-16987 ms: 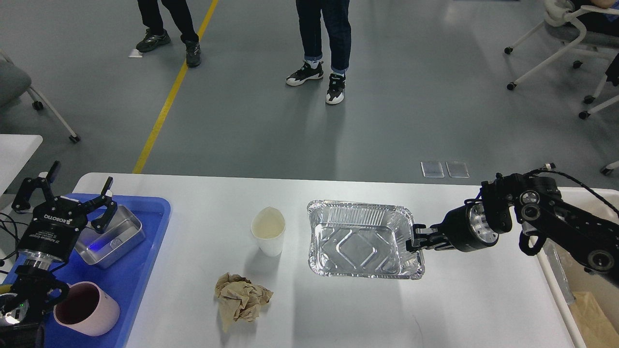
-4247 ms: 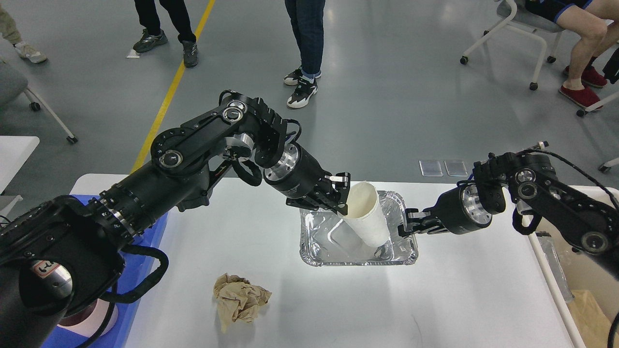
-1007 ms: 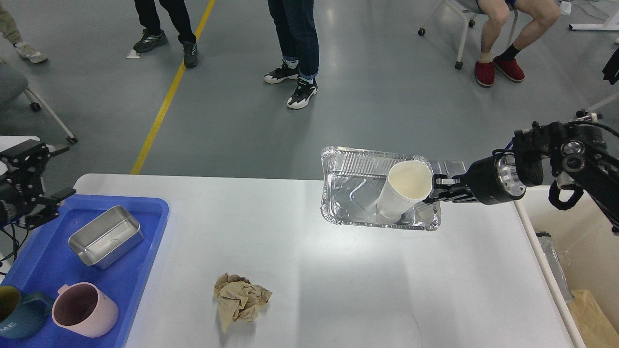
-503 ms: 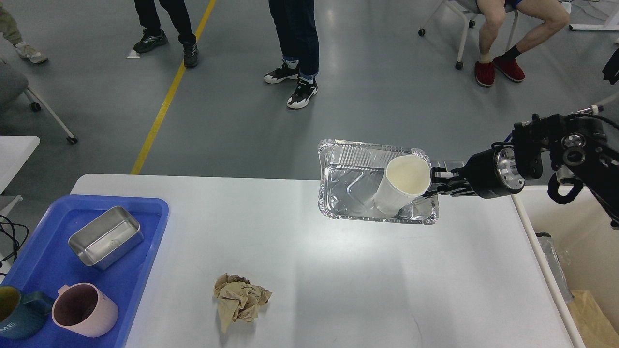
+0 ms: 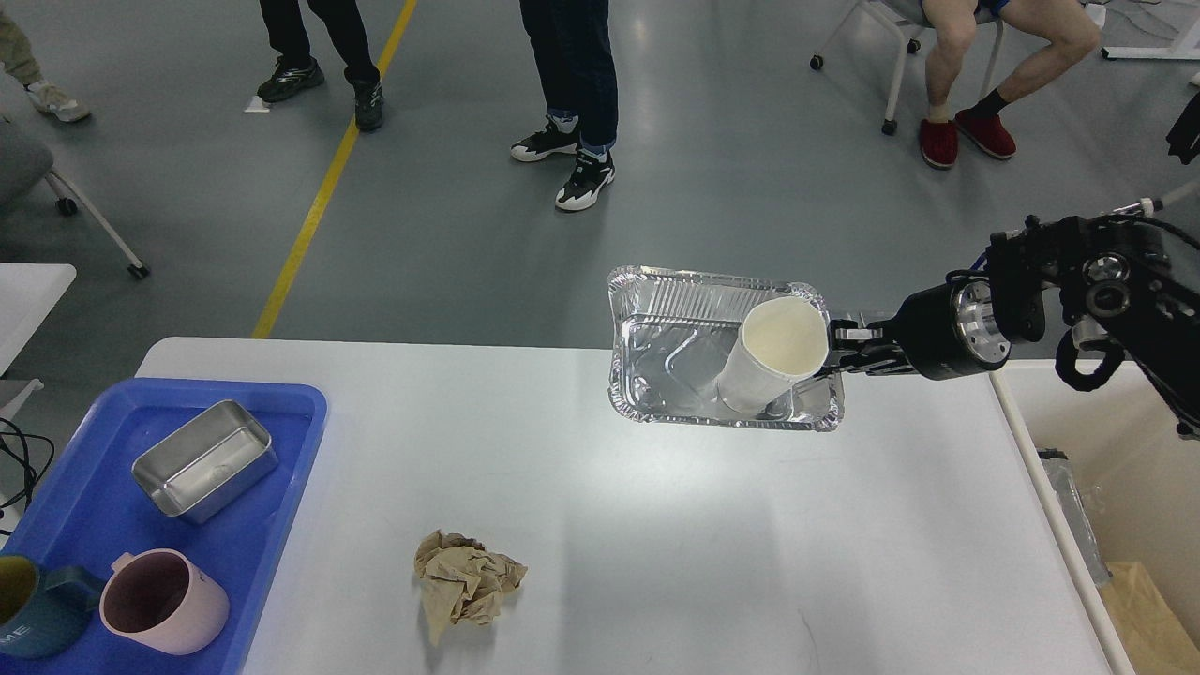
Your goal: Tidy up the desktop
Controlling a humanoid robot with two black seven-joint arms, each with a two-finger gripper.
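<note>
The white desktop (image 5: 656, 544) fills the lower part of the head view. My right gripper (image 5: 837, 356) is shut on the right rim of a foil tray (image 5: 670, 352) and holds it in the air above the desktop's far edge. A white paper cup (image 5: 773, 356) stands tilted inside the tray. A crumpled brown paper ball (image 5: 464, 581) lies on the desktop near the front. My left gripper is out of view.
A blue plastic tray (image 5: 272, 487) at the left holds a steel box (image 5: 206, 457), a pink mug (image 5: 164, 600) and a dark teal mug (image 5: 28, 619). A cream-white bin (image 5: 1125, 525) stands off the right edge. People stand on the floor beyond.
The right gripper has lifted the foil tray with the cup slightly up and left. The left arm has withdrawn out of view.
</note>
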